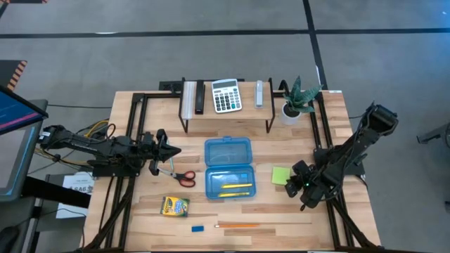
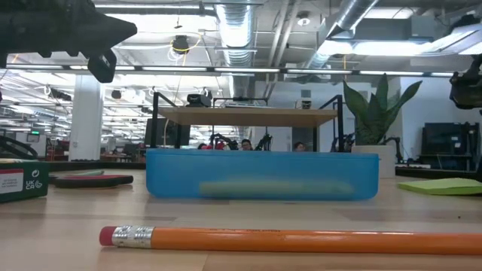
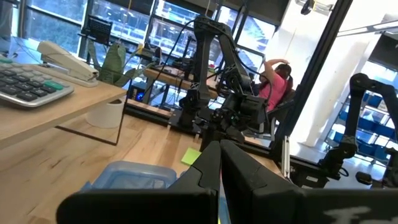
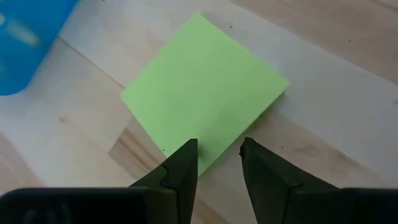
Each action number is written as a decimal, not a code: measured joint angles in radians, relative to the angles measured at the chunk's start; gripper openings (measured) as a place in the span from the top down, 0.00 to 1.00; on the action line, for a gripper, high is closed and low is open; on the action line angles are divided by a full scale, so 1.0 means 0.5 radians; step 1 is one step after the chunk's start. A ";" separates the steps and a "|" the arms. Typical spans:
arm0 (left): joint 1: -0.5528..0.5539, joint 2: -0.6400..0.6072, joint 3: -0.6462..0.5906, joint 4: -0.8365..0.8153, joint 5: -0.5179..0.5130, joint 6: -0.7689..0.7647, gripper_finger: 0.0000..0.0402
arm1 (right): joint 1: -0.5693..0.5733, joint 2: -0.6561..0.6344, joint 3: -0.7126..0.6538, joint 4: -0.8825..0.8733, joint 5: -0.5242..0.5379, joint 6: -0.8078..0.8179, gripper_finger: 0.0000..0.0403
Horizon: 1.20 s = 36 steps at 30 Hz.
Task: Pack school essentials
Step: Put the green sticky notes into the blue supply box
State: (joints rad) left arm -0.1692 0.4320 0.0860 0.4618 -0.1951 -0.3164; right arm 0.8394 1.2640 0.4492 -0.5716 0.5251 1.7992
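Observation:
My left gripper (image 1: 174,151) (image 3: 221,152) is shut and empty, raised above the table's left part. Just nearer than it lie the red-handled scissors (image 1: 181,176) (image 2: 90,180), flat on the wood. My right gripper (image 1: 292,184) (image 4: 216,149) is open and hovers over the near edge of the green sticky notes (image 1: 281,175) (image 4: 202,93), which lie flat right of the case. The yellow crayon box (image 1: 175,206), blue eraser (image 1: 197,228) and orange pencil (image 1: 238,225) (image 2: 301,241) lie near the front edge. Two yellow pencils lie in the open blue case (image 1: 228,169).
A raised wooden shelf (image 1: 225,112) at the far side carries the grey calculator (image 1: 226,95) and a stapler (image 1: 259,93). A potted plant (image 1: 299,98) stands to its right. Black frame rails (image 1: 133,140) run along both table sides. The orange pencil lies between the case and the front edge.

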 joint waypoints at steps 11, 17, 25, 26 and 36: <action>0.000 0.001 0.000 0.000 0.000 0.001 1.00 | 0.000 -0.008 0.000 0.087 0.006 -0.337 0.64; 0.001 0.000 0.000 0.001 -0.002 0.001 1.00 | 0.021 -0.008 0.022 0.322 -0.032 -1.258 0.66; 0.001 0.001 0.000 0.001 -0.043 0.000 1.00 | -0.069 -0.008 0.293 0.229 -0.073 -1.688 0.66; 0.001 0.001 0.000 0.001 -0.043 0.000 1.00 | -0.082 -0.008 0.327 0.179 -0.078 -1.652 0.66; 0.001 0.000 0.000 0.000 -0.043 0.002 1.00 | -0.076 0.114 0.517 -0.028 -0.374 -2.169 0.65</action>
State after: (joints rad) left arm -0.1688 0.4320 0.0860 0.4616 -0.2165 -0.3155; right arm 0.8011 1.3209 0.7076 -0.5854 0.3379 0.7149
